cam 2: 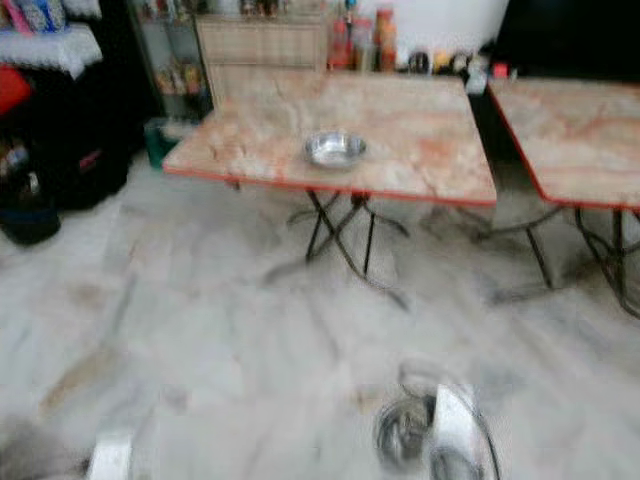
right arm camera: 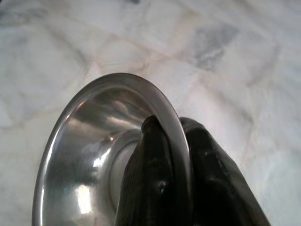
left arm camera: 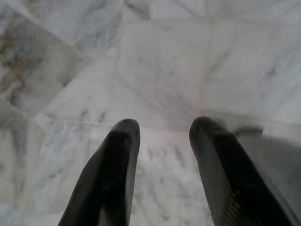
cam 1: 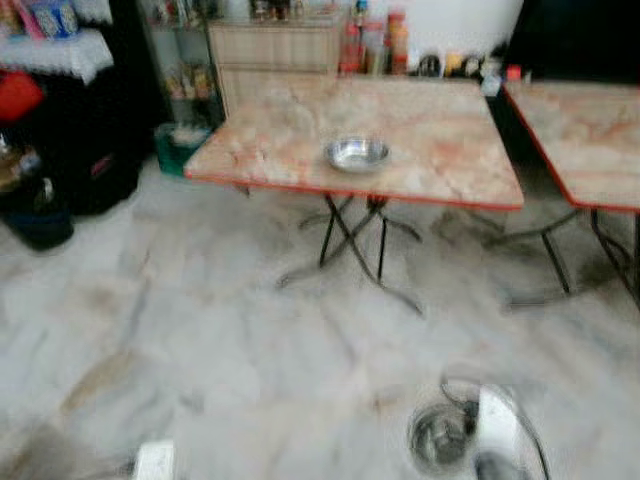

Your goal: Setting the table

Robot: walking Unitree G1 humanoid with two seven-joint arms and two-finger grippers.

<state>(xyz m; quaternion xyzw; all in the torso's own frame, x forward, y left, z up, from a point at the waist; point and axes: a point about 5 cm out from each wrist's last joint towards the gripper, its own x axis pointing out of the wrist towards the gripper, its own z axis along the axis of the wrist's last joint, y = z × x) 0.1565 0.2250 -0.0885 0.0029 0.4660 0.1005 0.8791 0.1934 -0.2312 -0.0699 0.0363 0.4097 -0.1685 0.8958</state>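
Note:
A steel bowl [cam 1: 357,154] sits near the front edge of a marble-topped folding table [cam 1: 280,130] ahead of me. My right gripper [right arm camera: 171,136] is shut on the rim of a second steel bowl [right arm camera: 89,150], one finger inside and one outside; that bowl [cam 1: 438,437] hangs low at my right side above the floor. My left gripper [left arm camera: 162,129] is open, its two black fingers pointing at the marble floor with nothing between them. The left arm [cam 1: 153,462] hangs at the lower left.
A second marble-topped table [cam 1: 585,130] stands to the right. Dark bags and a bucket [cam 1: 40,215] sit at the left. A cabinet and bottles [cam 1: 375,45] line the back wall. Open marble floor [cam 1: 250,340] lies between me and the tables.

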